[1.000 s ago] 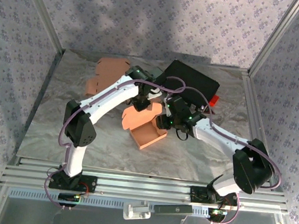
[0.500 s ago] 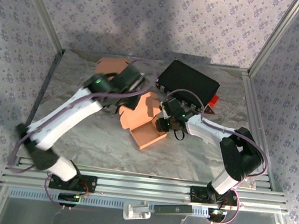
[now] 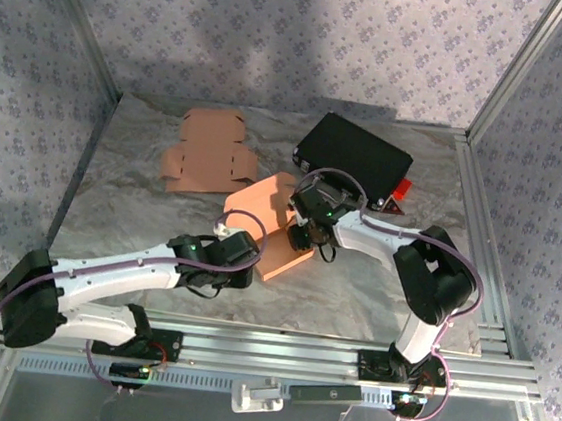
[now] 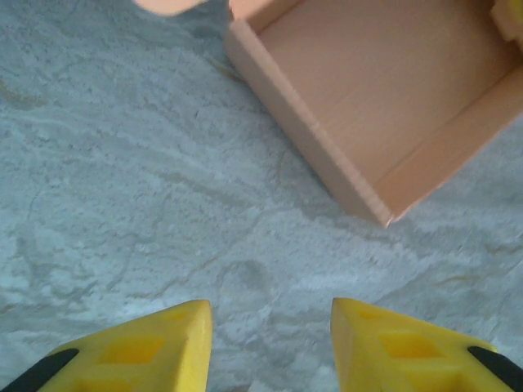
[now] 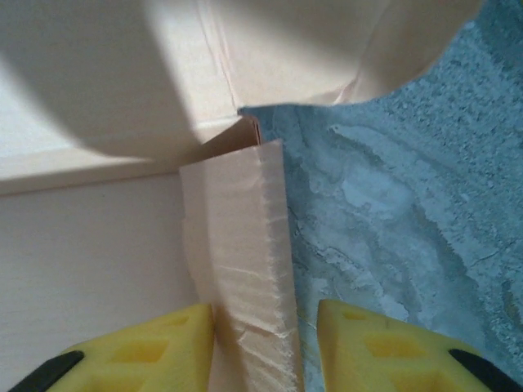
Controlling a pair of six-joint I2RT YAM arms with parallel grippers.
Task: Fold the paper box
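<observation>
Sitting near the middle of the grey marbled tabletop [image 3: 141, 206], the salmon-coloured corrugated paper box [image 3: 266, 214] is showing us an open tray with its low walls partly raised and a broad lid flap [image 3: 262, 197] lying out toward the far side. We are seeing our right hand [image 5: 265, 343] straddling one short raised wall [image 5: 245, 237] at a corner of that tray. One yellow finger is standing inside the tray, against or just beside the cardboard, and the other is standing just off the outer face. The jaws are therefore parted around the wall and not yet pinching it. Our left hand [image 4: 270, 343] is hovering low over bare tabletop just beside the tray's near corner, with its fingers moderately apart and nothing between them.

We are judging the wall-forming step to be in hand, with the lid not yet closed. The next move, as we are reading it, calls for the right hand to close on that wall and fold it home. Meanwhile the left hand would be coming in to brace the tray so it is not sliding away.

Farther out, a flat salmon cardboard blank [image 3: 207, 147] is lying at the far left, right next to the box. A black rectangular case [image 3: 357, 153] with a small red tab [image 3: 400, 190] is lying at the far right.
</observation>
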